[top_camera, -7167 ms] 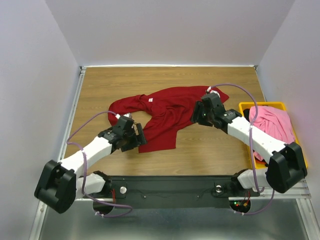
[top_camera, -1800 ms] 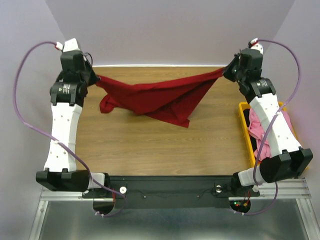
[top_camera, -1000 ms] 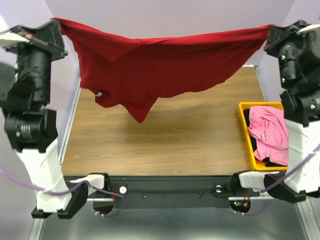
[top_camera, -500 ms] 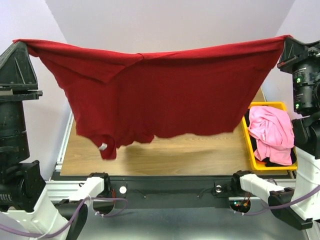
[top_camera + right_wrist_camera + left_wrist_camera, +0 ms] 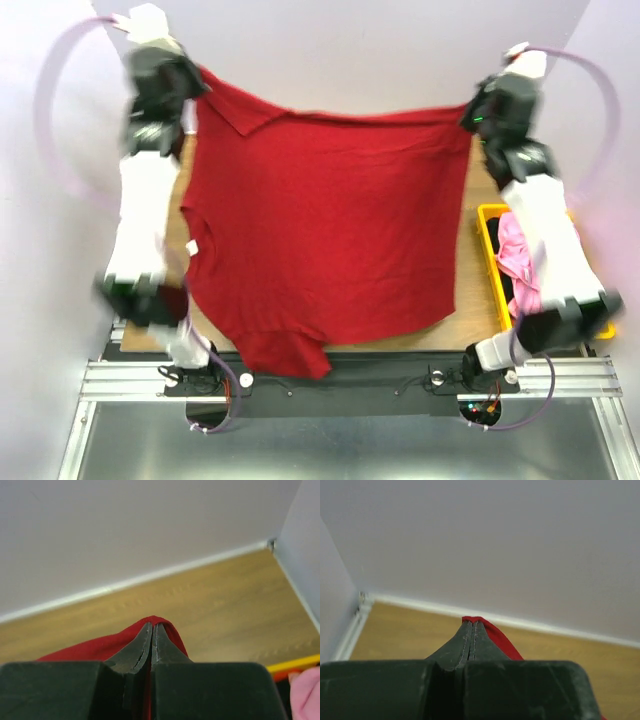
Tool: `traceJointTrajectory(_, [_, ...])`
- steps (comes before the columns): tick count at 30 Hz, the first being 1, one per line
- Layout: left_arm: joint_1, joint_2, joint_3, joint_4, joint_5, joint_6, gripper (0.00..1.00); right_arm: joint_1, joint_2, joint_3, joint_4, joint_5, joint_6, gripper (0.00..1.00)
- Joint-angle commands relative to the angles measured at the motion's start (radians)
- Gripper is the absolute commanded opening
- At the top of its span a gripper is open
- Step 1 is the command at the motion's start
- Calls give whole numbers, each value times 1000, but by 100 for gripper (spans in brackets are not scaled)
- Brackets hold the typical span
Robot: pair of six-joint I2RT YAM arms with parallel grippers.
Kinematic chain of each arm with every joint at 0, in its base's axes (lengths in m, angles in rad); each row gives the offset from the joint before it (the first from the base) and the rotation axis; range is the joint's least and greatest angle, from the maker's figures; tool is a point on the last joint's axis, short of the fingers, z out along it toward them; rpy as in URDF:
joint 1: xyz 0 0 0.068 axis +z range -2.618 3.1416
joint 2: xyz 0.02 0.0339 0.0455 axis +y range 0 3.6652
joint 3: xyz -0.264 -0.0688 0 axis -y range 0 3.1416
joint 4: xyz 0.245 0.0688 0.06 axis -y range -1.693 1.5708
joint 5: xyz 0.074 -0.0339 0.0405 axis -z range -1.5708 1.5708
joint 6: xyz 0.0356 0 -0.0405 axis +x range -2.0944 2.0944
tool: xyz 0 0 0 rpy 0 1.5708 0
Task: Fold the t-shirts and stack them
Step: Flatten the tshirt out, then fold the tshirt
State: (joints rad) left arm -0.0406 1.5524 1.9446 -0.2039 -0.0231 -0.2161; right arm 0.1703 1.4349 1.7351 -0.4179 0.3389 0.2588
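The dark red t-shirt (image 5: 330,220) is stretched wide between both grippers, and its lower hem drapes to the table's near edge. Its small white label (image 5: 192,247) shows at the left side. My left gripper (image 5: 197,88) is shut on the shirt's top left corner near the back wall. My right gripper (image 5: 468,118) is shut on the top right corner. In the left wrist view red cloth (image 5: 501,640) pokes past the closed left gripper (image 5: 472,622). In the right wrist view red cloth (image 5: 82,647) wraps the closed right gripper (image 5: 152,625). A pink t-shirt (image 5: 517,258) lies in the bin over a black one (image 5: 506,287).
The yellow plastic bin (image 5: 493,213) stands at the table's right edge beside the right arm; its rim (image 5: 295,664) shows in the right wrist view. The wooden table (image 5: 478,300) meets the back wall just beyond both grippers. A metal rail runs along the near edge.
Both arms have swung away from the camera toward the back wall, still holding the corners. The red shirt has come down from hanging high and now spreads over the table.
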Motion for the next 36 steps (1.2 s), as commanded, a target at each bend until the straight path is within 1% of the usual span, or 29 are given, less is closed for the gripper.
traceJointTrajectory(1, [11,214,34,28,15,52,0,-9,131,-60,80,58,22,1])
traceJointTrajectory(2, [11,295,72,26,18,52,0,-17,157,-84,105,55,13,1])
traceJointTrajectory(5, [11,414,102,40,55,49,0,-41,277,-77,156,20,10,1])
traceJointTrajectory(8, [13,490,85,75,54,37,0,-61,410,-46,191,-29,-3,1])
traceJointTrajectory(9, [13,511,76,78,55,28,0,-66,476,-22,203,-59,-3,1])
traceJointTrajectory(11, [21,570,79,67,75,8,0,-80,548,15,203,-92,-3,1])
traceJointTrajectory(17, [33,676,82,47,161,-80,0,-110,729,112,203,-196,26,1])
traceJointTrajectory(18, [57,684,80,50,187,-103,0,-115,742,118,205,-207,33,1])
traceJointTrajectory(20, [62,705,79,49,215,-120,0,-132,766,132,203,-236,46,1])
traceJointTrajectory(23, [71,709,67,54,288,-161,0,-149,792,150,203,-268,80,1])
traceJointTrajectory(24, [73,697,41,67,320,-181,0,-161,803,165,203,-279,94,1])
traceJointTrajectory(28, [74,646,-51,109,371,-233,0,-166,823,217,203,-285,96,1])
traceJointTrajectory(32, [74,563,-172,156,397,-316,0,-207,846,287,203,-279,88,1])
traceJointTrajectory(36, [74,482,-252,178,387,-348,0,-222,875,352,203,-282,82,1])
